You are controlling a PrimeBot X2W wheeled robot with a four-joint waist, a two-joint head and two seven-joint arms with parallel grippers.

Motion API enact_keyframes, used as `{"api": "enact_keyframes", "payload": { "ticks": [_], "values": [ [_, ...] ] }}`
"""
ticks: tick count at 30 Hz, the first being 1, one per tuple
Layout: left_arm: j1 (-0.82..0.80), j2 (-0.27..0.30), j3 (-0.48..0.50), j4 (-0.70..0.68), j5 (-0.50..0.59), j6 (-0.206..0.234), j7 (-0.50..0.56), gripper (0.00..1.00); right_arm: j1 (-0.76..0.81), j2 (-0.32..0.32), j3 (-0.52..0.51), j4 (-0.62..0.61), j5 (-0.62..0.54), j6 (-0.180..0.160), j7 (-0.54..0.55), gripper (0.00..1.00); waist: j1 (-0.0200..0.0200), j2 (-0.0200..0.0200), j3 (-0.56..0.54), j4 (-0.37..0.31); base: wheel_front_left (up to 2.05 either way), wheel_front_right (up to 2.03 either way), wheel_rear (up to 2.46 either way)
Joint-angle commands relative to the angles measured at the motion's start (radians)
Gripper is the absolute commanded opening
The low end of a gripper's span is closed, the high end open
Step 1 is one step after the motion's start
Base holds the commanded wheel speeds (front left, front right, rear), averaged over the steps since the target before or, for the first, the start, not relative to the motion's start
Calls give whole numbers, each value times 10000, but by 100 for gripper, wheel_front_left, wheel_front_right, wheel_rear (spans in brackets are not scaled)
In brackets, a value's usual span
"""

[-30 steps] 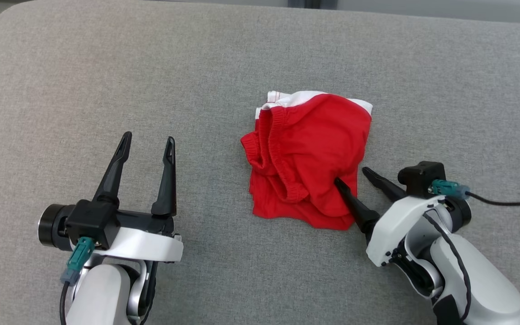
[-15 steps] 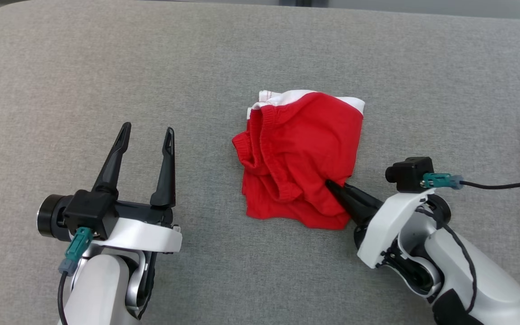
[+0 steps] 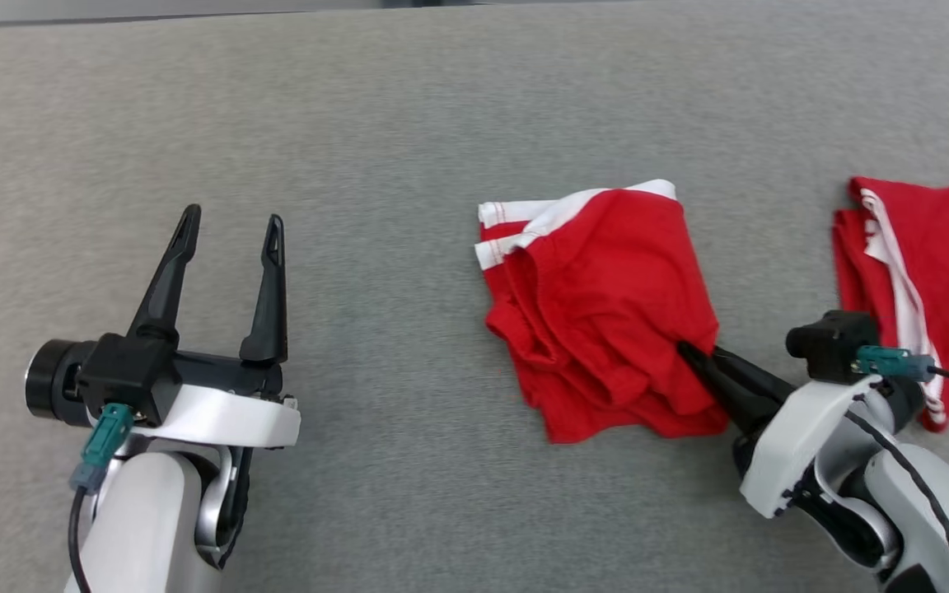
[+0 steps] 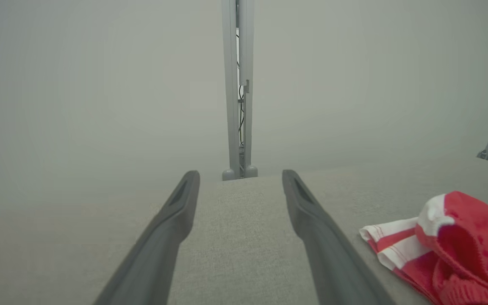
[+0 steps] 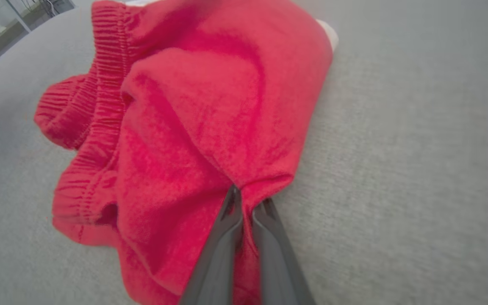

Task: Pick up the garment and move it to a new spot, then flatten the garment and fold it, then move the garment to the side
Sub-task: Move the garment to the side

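Your red shorts (image 3: 606,305) lie bunched up on the grey cloth surface (image 3: 376,148), right at the tips of your right gripper (image 3: 693,352). That gripper is pinched tight on the near right edge of the shorts. In the right wrist view its two dark fingers (image 5: 223,245) press together with a bit of red cloth squeezed between them. The rest of the shorts spreads away from the fingertips, forward and to the gripper's left. A stretchy ribbed band (image 5: 104,76) sits crumpled on that left side, away from the pinch. A white band (image 3: 524,218) peeks out along the edge farthest from the gripper. You cannot tell if the pinched corner is lifted off the surface.

On the other side of your right gripper, just to its right, lies another red garment (image 3: 936,263) with a white stripe. It is near the shorts but not touching them. A teal plug (image 3: 886,360) with a black cable sits on the right wrist.

Your left gripper (image 3: 232,216) is well off to the left of the shorts. Its fingers are spread wide apart, and bare grey surface shows between them. In the left wrist view the shorts show to the right of those fingers. A thin metal post (image 4: 237,84) stands straight ahead of them, past the far edge of the surface.
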Motion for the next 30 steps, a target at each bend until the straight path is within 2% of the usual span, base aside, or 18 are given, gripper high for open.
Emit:
{"api": "enact_keyframes", "payload": {
  "ticks": [1,7,13,19,23,27,28,29,30],
  "values": [
    [-181,108,39,-93,85,54,35,100,151,-131,-111,-114,-204,0,-67,0,0,0,132,-702,0,0,0],
    [-395,438,7,-442,188,20,413,100,34,-625,-784,-125,-1517,0,-435,0,0,0,353,-2001,0,0,0],
    [-634,654,-106,-733,305,-64,800,100,-810,-891,-1031,63,-1949,0,-1185,0,0,0,648,-2810,0,0,0],
    [-820,776,-228,-876,364,-78,1011,100,-1634,-1354,-1096,751,-1791,0,-1690,0,0,0,920,-3045,0,0,0],
    [-918,793,-319,-895,309,-107,1030,100,-2047,-1761,-841,1847,-1309,0,-1807,0,0,0,1058,-2969,0,0,0],
    [-948,807,-326,-888,262,-77,1019,100,-2262,-1651,-447,2782,-653,0,-1719,0,0,0,1101,-2904,0,0,0],
    [-949,807,-345,-870,248,-74,1020,100,-2283,-1632,-313,3039,-568,0,-1667,3,0,0,1089,-2874,0,0,0],
    [-951,803,-360,-858,230,-73,1018,100,-2315,-1553,-286,3240,-349,0,-1690,40,0,0,1073,-2848,0,0,0],
    [-947,802,-361,-853,213,-62,1013,100,-2316,-1506,-277,3494,-178,0,-1658,100,0,0,1052,-2828,0,0,0]
  ]
}}
